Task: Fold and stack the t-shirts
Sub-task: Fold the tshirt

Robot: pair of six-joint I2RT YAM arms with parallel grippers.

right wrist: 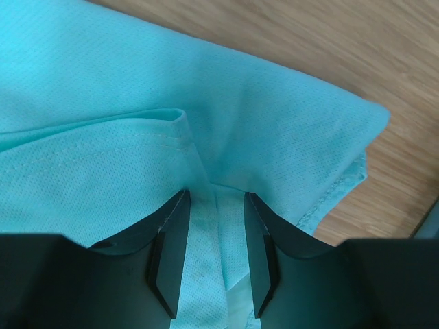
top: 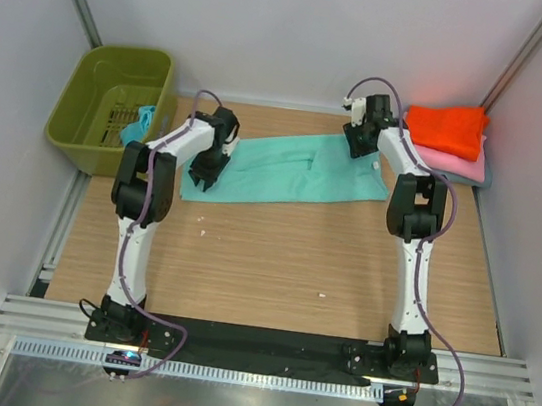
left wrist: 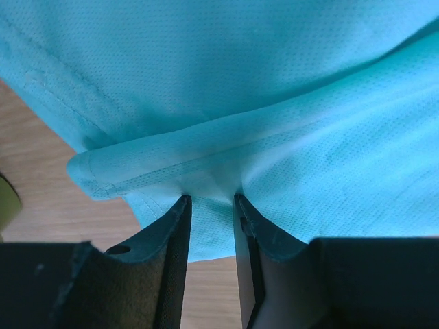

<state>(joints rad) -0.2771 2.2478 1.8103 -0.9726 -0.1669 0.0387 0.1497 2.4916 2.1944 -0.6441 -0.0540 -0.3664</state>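
The left hand (left wrist: 209, 201) is opening over the teal t-shirt (left wrist: 274, 103), and the right hand (right wrist: 215, 203) is partly open over its opposite end. The shirt lies stretched across the far side of the table (top: 272, 264) — both ends are partly hidden beneath the wrists in the top view. At far right an orange t-shirt (top: 446, 129) covers most of a pink t-shirt (top: 461, 167). A teal cloth (top: 138, 126) pokes from the olive basket (top: 83, 106) — its shape is unclear.
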